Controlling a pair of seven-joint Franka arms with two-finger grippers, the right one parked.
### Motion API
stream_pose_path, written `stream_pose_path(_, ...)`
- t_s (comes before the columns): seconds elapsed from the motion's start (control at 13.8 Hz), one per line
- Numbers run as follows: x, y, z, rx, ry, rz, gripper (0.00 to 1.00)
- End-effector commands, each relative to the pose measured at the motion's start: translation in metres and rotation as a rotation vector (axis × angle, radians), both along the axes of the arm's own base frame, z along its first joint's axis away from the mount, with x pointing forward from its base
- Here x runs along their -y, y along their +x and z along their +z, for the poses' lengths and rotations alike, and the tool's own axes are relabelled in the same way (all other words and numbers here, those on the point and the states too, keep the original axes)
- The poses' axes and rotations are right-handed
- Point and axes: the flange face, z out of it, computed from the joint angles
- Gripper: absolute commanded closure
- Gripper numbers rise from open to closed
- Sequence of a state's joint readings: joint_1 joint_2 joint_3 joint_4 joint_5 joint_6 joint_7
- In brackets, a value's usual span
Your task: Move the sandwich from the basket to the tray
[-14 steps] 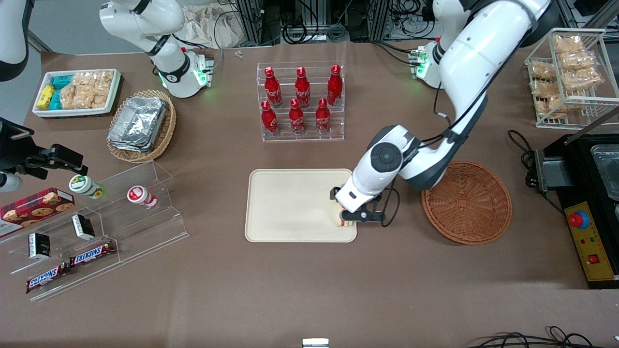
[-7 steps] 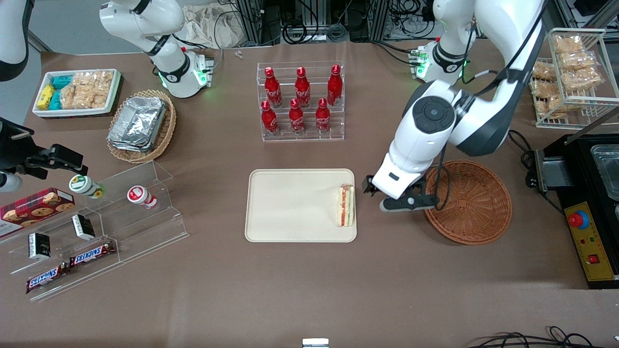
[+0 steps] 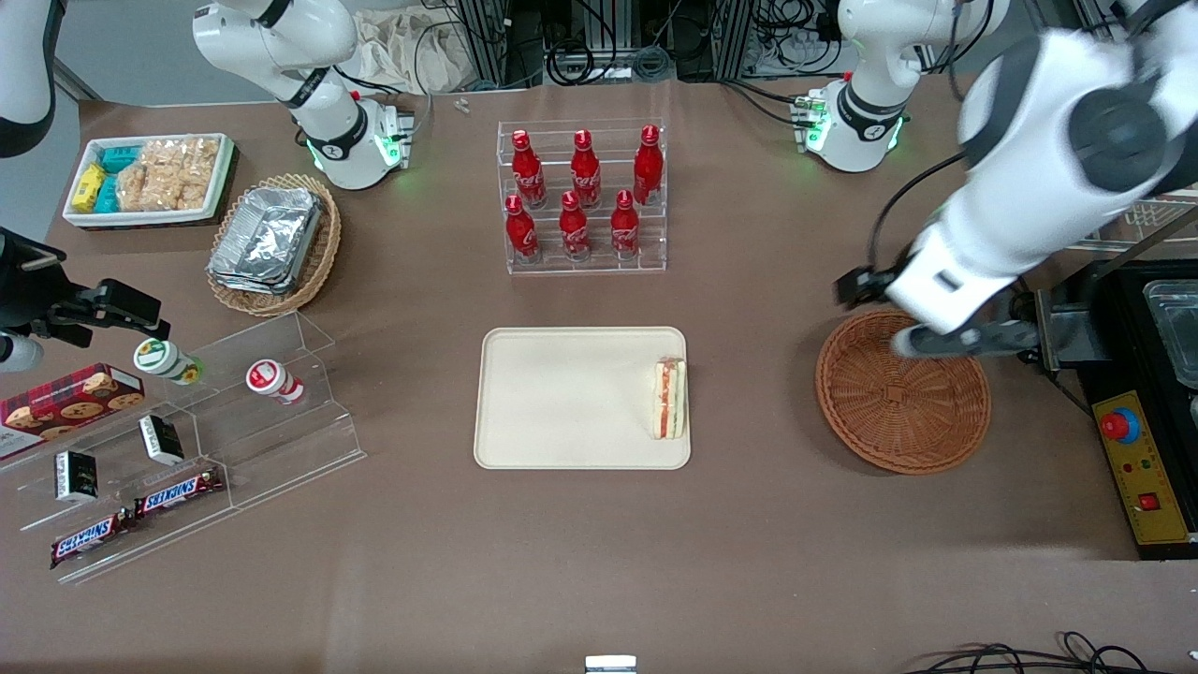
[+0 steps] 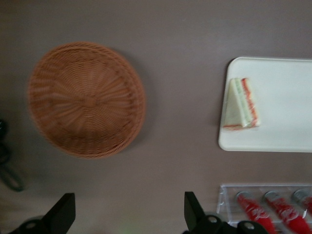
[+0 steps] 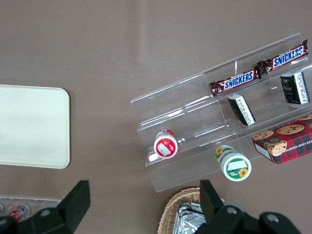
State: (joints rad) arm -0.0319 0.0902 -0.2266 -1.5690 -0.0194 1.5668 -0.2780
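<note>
- We see the sandwich (image 3: 669, 399) lying on the tray (image 3: 562, 398), at the tray's end nearest the basket (image 3: 903, 393), with its red-orange and green filling edge showing.
- The wrist view shows the sandwich (image 4: 240, 104) as a pale wedge close to the rim of the tray (image 4: 278, 131), apart from the basket (image 4: 86, 99).
- We find the basket holding nothing, resting on the brown surface (image 3: 599, 562) toward the working arm's end from the tray.
- The end effector (image 3: 913, 318) hangs above the basket's rim, on the side farther from the front camera than the basket's middle; it touches nothing.
- In the wrist view the end effector (image 4: 127, 212) has its two dark fingers (image 4: 62, 213) spread wide, with nothing between them.
- Farther from the front camera than the tray stands a clear rack of red bottles (image 3: 582, 192) with white script that we cannot read for certain.
- Toward the parked arm's end from the tray, a clear stepped stand (image 3: 201, 440) carries two bars (image 3: 178, 491) printed "SNICKERS", which we read again in the right wrist view (image 5: 234, 82).
- On that stand we also see a red tartan cookie box (image 3: 65, 398), two small dark packets (image 3: 161, 440) and two round tubs (image 3: 271, 379); their lettering is too small for us to read.
</note>
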Motion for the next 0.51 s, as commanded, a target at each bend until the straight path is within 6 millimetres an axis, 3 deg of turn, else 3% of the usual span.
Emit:
stream_pose_path(0.0,-0.035,-0.014,0.023,-0.006,0.000,0.017,0.00)
stream_pose_path(0.14,-0.055,-0.012,0.029,0.006,0.006,0.051,0.00)
stream_pose_path(0.43,-0.059,-0.009,0.041,0.029,0.006,0.062,0.00)
